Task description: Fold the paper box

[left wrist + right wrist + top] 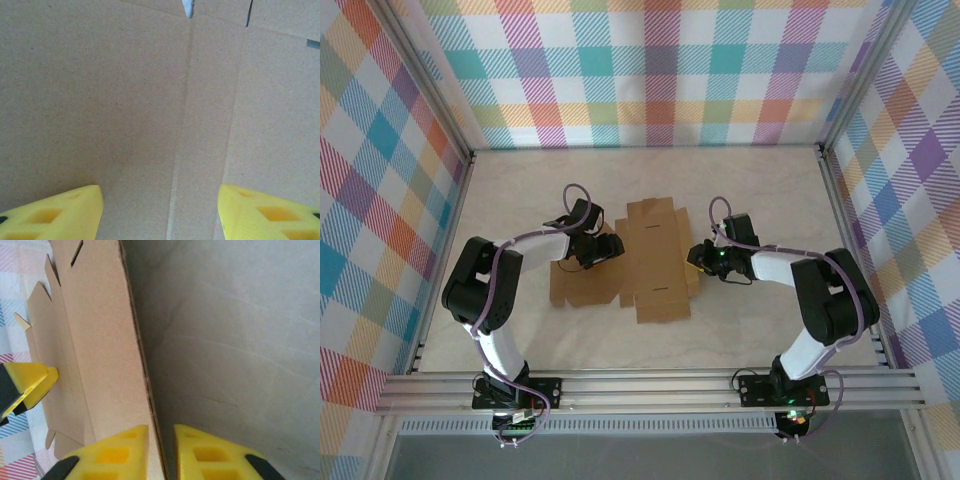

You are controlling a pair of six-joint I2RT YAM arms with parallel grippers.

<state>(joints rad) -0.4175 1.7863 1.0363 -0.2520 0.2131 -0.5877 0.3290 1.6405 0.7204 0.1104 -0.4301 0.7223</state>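
The paper box (655,260) is a flat brown die-cut sheet with flaps, lying in the middle of the table. My left gripper (595,250) hovers low over its left part. In the left wrist view its yellow fingers (55,215) stand wide apart and open, with only bare cardboard (150,100) and a crease line between them. My right gripper (698,258) is at the sheet's right edge. In the right wrist view it (161,450) is closing on that edge, a thin strip of cardboard (95,340) between the pads but not yet pinched. The left gripper's fingers (30,382) show beyond.
The pale table (760,190) is enclosed by plaid walls on three sides, with aluminium rails (650,385) along the near edge. Bare tabletop (240,340) lies right of the box's edge.
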